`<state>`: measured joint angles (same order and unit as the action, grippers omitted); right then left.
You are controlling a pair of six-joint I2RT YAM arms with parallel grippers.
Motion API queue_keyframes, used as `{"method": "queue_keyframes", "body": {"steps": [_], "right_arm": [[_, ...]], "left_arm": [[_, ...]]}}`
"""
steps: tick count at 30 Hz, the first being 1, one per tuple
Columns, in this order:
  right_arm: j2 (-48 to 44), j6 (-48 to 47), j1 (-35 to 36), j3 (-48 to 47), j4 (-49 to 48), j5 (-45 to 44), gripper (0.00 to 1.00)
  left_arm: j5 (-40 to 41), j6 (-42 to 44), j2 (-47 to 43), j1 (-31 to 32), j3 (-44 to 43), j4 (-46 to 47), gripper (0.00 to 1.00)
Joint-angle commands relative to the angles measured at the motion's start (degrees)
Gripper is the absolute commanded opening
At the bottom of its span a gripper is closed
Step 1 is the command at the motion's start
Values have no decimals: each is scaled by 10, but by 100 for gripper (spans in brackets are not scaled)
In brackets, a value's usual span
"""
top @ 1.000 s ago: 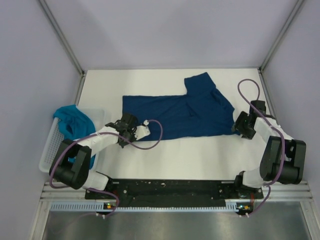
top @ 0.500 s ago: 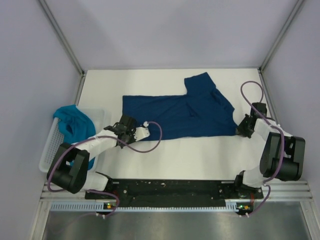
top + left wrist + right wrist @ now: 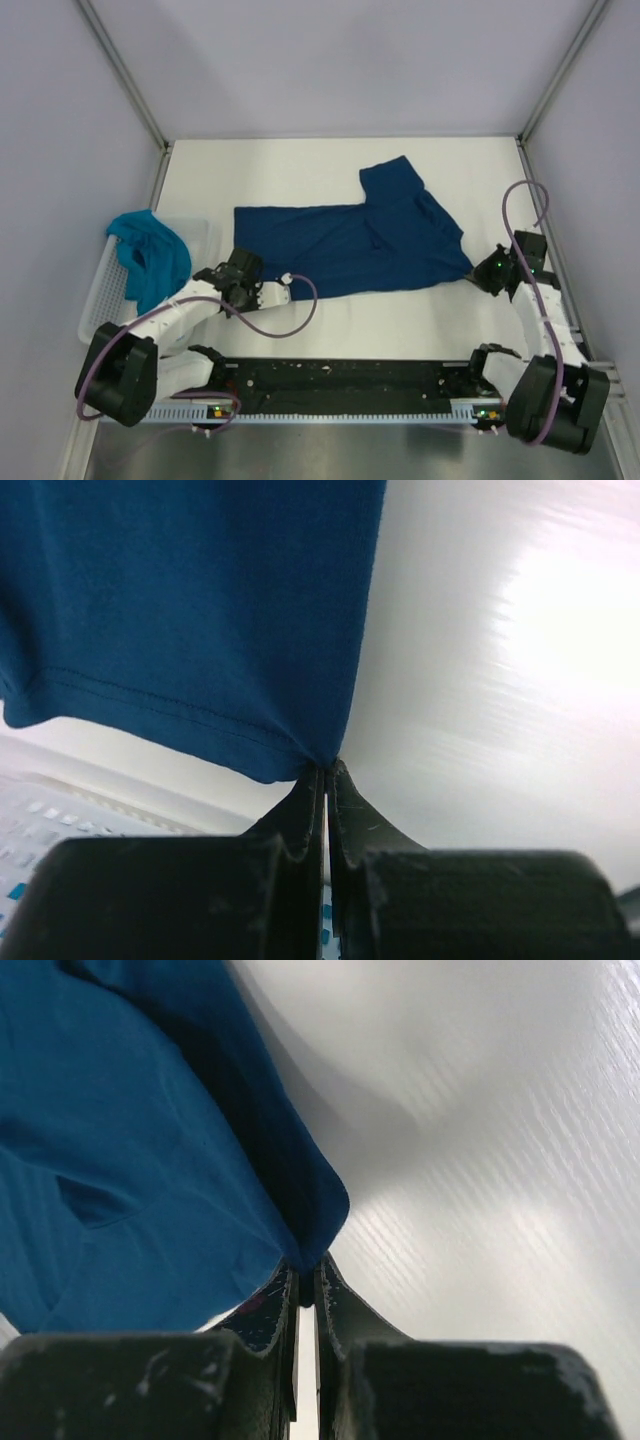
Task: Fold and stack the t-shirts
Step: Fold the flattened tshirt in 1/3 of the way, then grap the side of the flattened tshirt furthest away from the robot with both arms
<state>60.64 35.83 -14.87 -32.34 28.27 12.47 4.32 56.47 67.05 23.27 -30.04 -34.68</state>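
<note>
Looking down from the top camera: navy t-shirt (image 3: 350, 245) lies spread across the middle of the white table (image 3: 400, 330), one sleeve pointing toward the far side. Left fingers (image 3: 262, 292) sit at its near-left corner, right fingers (image 3: 476, 272) at its near-right corner. Teal t-shirt (image 3: 150, 262) is bunched in the white lattice basket (image 3: 100, 305) at the table's left edge, draping over the rim. Left wrist camera: left fingers (image 3: 312, 798) pressed together, nipping the hemmed corner of the navy t-shirt (image 3: 190, 610); cloth lies low on the table (image 3: 500, 680), basket (image 3: 60, 815) lattice visible beneath. Right wrist camera: right fingers (image 3: 283, 1295) closed to a sliver, pinching a rounded fold of the navy t-shirt (image 3: 130, 1160) at its edge; bare table (image 3: 480, 1160) to the right, a shadow under the lifted cloth.
</note>
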Motion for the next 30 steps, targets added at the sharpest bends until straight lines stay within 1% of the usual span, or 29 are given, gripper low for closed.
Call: {"method": "queue_keyframes", "body": {"steps": [1,4,5,6,10,14,15,16,17,18,19,20,21,22,24,26,27,29,30], "right_arm": [[-116,30,-11,22,47,11,0],[-180,43,-12,29,75,9,0],[-195,48,-12,31,85,12,0],[-209,56,-11,32,99,15,0],[-240,61,-12,34,155,17,0],[-285,76,-13,36,172,8,0],[-294,78,-13,38,179,-7,0],[-309,89,-13,39,193,-29,0],[-315,102,-15,40,204,-49,13],[-321,110,-16,40,212,-63,39],[-323,115,-18,39,218,-80,55],[-321,115,-19,31,223,-97,66],[-316,113,-21,20,226,-122,71],[-309,110,-22,4,226,-156,72],[-288,104,-21,-33,223,-213,73],[-254,76,-22,-78,192,-238,73],[-232,54,-22,-102,153,-220,72],[-180,1,-22,-147,89,-165,68],[-145,-10,-21,-171,67,-140,66]], "left_arm": [[-37,43,-36,-3,13,-115,0],[-41,57,-53,-3,3,-152,0],[-58,63,-60,-3,0,-167,0],[-58,69,-65,-3,-1,-175,0],[-59,91,-83,-4,-6,-200,0],[-66,108,-95,-3,-18,-229,0],[-69,109,-96,-2,-21,-238,5],[-71,110,-96,-2,-26,-244,18],[-77,105,-95,-2,-36,-250,34],[-84,104,-95,-2,-47,-261,42],[-92,104,-94,-2,-61,-272,61],[-100,102,-92,-2,-76,-283,89],[-107,97,-89,-2,-95,-290,91],[-113,91,-86,-3,-117,-295,92],[-121,67,-78,-4,-162,-295,93],[-125,30,-63,-12,-211,-273,97],[-127,9,-56,-20,-235,-248,99],[-122,-32,-26,-41,-274,-195,99],[-114,-49,-8,-50,-295,-169,99]]}}
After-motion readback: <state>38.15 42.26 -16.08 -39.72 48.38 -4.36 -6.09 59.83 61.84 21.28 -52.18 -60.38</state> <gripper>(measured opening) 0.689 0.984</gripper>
